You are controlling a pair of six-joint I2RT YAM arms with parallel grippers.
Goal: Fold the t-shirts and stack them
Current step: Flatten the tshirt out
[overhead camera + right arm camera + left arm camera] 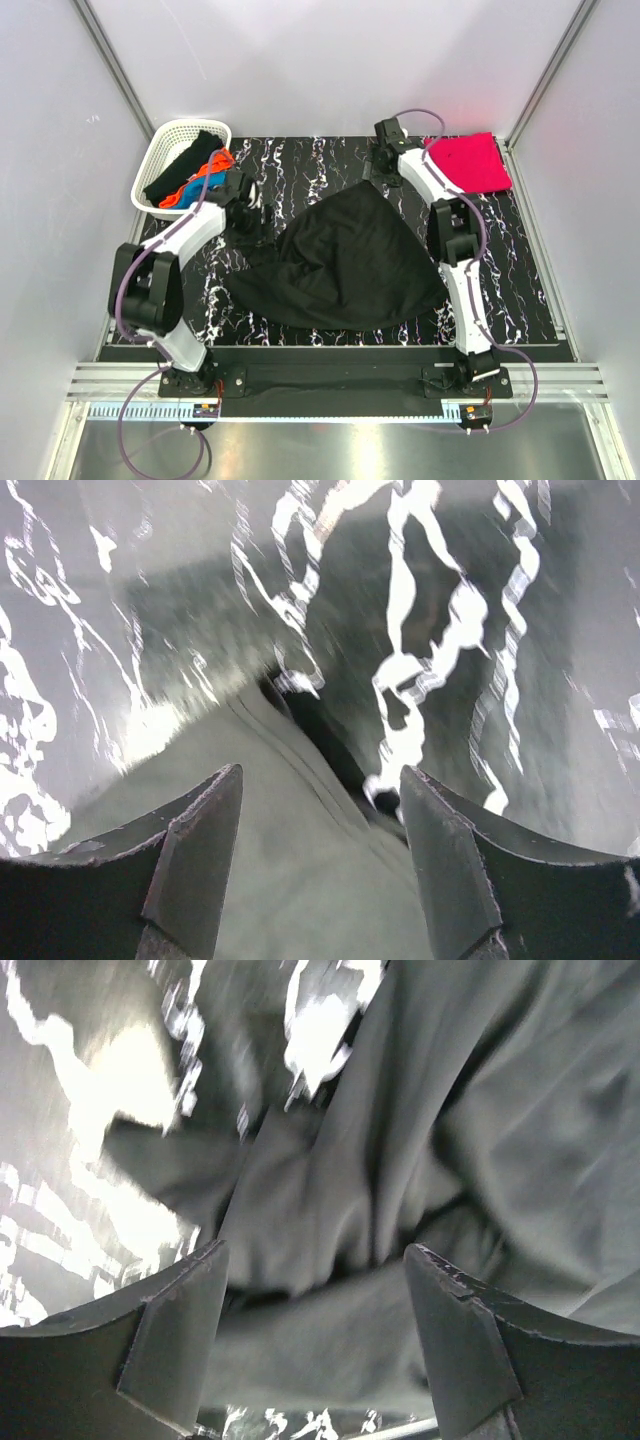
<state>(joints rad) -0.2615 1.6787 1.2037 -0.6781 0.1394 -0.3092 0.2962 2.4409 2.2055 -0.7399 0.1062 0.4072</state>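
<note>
Top external view had the large black cotton t-shirt (345, 265) lying in a rumpled, roughly triangular heap on the middle of the black, white-veined marble-patterned bench (520, 290), between my two arms. My left fingers (250, 212) were down at the shirt's left side, where a bunched sleeve stuck out toward the white lattice plastic basket (165, 150) in the far left corner. That basket held a crumpled black shirt (180, 165), an orange shirt (208, 170) and a blue shirt (195, 192), piled together. My right fingers (378, 168) were at the shirt's far tip. Just beside my right arm, in the far right corner, the bright pinkish-red t-shirt (472, 162) lay flat and folded, apart from the black one. Through the left wrist camera my fingers stood spread wide, with folds and a seam of the black cloth (480, 1110) lying under the gap, nothing pinched. Through the right wrist camera my fingers were likewise spread, over a hemmed corner of the cloth (270, 880) and bare bench beyond it; I could not tell whether either tip touched the cloth.
</note>
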